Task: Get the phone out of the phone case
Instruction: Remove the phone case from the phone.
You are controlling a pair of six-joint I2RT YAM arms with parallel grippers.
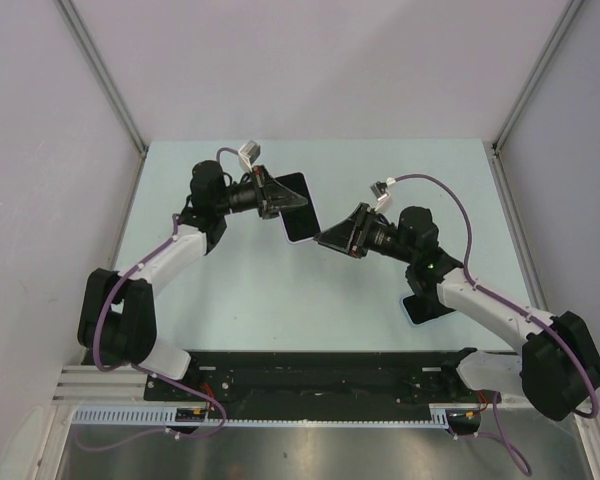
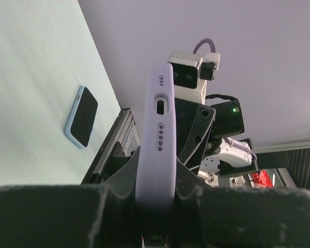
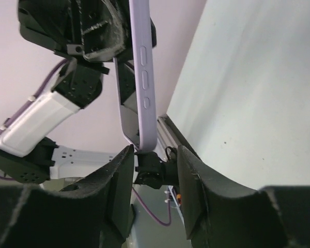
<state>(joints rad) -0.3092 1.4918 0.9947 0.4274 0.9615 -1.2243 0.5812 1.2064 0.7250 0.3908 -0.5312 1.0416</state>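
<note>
Phone case, lilac, clamped edge-on in the left gripper; port end faces the wrist, held up off the table. Dark face of the phone fills the case in the top view, so phone judged not yet out. Right gripper partly open, straddling the case's lower corner; pads not seen touching it

Risks:
- right jaws close on rim and phone together: a squeeze only, nothing peels
- corner pulled while the left grip spans both faces: phone pinned in, case may twist or slip from the left fingers
- phone pops free in mid-air with no support: drops to the table

Around: behind the right gripper, beside its own forearm, a dark slab with pale-blue rim lies flat on the table; bare phone or cased one, cannot tell. Well apart from both grippers, not in the way. Main obstruction is the left fingers themselves, covering the case's middle
</note>
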